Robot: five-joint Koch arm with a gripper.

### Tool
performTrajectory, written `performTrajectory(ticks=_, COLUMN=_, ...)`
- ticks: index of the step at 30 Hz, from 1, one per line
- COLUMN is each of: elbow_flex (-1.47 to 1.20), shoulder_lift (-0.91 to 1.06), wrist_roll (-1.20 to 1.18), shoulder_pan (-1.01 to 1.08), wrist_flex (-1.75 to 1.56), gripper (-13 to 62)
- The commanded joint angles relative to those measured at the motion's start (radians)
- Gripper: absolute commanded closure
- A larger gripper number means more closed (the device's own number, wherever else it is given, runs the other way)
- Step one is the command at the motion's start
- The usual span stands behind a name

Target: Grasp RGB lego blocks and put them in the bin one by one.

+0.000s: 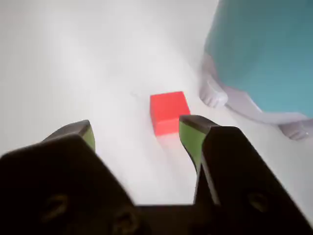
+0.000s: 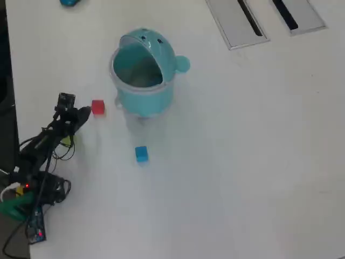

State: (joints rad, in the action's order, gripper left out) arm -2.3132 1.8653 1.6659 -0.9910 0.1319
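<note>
Red block (image 1: 168, 111): small matte cube, plain faces, sits flat on the white table (image 1: 73, 63), centre of the wrist view. In the overhead view it's at left-centre (image 2: 97, 107), just left of the bin (image 2: 161, 94) with a small gap. Near-cubic, so no real long axis; in the wrist view its edges are turned slightly off the frame edges, top face up.

Blue block (image 2: 141, 154): bright blue cube, below the bin in the overhead view, well apart from the red one. Yellow-green block (image 2: 69, 141): only a sliver visible under the arm (image 2: 46, 143) at left; shape and orientation can't be told.

Bin: teal, round, upright, domed lid flipped back toward the top of the frame, two dot eyes and a small round ear on its right. Opening faces up; interior shows only teal wall, no blocks seen inside.

Gripper (image 1: 142, 134): jaws spread apart, nothing between them. Right tip just beside the red block's lower right corner, left tip well to its left.

Two grey slotted panels (image 2: 237, 24) top right; small teal-blue object (image 2: 69, 2) at top left edge.
</note>
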Motion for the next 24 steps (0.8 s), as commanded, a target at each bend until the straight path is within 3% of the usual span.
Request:
performTrajectory(ticks=1, elbow_flex=0.121, shoulder_lift=-0.055, wrist_roll=0.044, shoulder_pan=-0.015, wrist_flex=-0.003, gripper=18.2)
performTrajectory(ticks=13, elbow_flex=0.31, shoulder_lift=-0.331, wrist_roll=0.123, shoulder_pan=0.012, wrist_flex=-0.017, gripper=18.3)
performTrajectory(ticks=24, elbow_flex=0.393, shoulder_lift=-0.445, wrist_roll=0.179, shoulder_pan=0.101, wrist_flex=-0.021, gripper=18.2)
